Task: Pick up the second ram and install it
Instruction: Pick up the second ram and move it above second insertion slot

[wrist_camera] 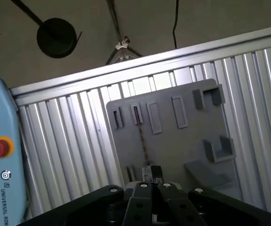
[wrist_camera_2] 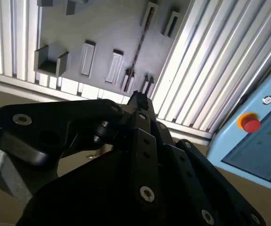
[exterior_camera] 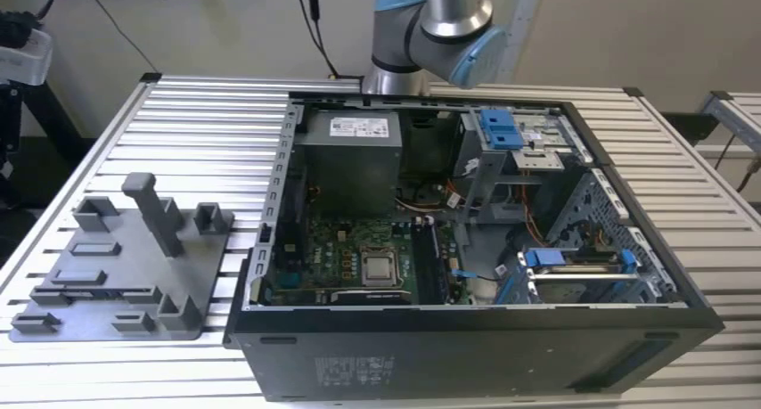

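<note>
Black gripper (wrist_camera: 151, 172), closest in both wrist views, hangs high over the grey fixture tray (wrist_camera: 173, 146), jaws drawn together on nothing. The second ram (wrist_camera: 141, 139) stands on edge in a tray groove below: likely light, stiff and fragile, best pinched across its flat faces near mid-length. In the exterior view, the arm (exterior_camera: 429, 21) rises beyond the open computer case (exterior_camera: 476, 355).
</note>
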Controlling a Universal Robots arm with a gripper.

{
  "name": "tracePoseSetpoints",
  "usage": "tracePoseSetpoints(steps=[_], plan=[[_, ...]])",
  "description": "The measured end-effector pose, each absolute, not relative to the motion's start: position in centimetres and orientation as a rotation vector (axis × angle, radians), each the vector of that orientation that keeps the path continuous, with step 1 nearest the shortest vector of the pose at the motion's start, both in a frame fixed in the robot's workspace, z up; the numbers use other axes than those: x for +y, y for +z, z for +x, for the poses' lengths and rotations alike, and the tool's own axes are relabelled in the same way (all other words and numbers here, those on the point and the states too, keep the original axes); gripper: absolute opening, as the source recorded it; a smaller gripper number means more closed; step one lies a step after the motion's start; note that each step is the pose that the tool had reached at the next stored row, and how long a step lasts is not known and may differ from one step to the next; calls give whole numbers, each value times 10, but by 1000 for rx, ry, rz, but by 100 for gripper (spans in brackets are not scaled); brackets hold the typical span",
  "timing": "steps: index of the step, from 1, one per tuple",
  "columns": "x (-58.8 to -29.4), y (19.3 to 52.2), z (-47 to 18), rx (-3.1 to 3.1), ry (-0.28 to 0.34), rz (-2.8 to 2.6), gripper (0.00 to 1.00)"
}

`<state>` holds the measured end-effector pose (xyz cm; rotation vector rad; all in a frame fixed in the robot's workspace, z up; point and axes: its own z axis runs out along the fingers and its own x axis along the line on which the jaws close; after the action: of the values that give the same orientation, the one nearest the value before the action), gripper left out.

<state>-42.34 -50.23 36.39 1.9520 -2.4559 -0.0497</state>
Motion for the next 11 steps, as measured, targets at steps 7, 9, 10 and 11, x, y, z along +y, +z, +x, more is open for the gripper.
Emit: tracePoseSetpoints(steps=[7, 9, 10, 11], plan=[[-502, 363, -423, -2377, -48, 2046, 11], [-502, 363, -423, -2377, -48, 2047, 11], [-502, 363, -423, -2377, -48, 2047, 11], [-502, 363, -423, -2377, -48, 2047, 11]])
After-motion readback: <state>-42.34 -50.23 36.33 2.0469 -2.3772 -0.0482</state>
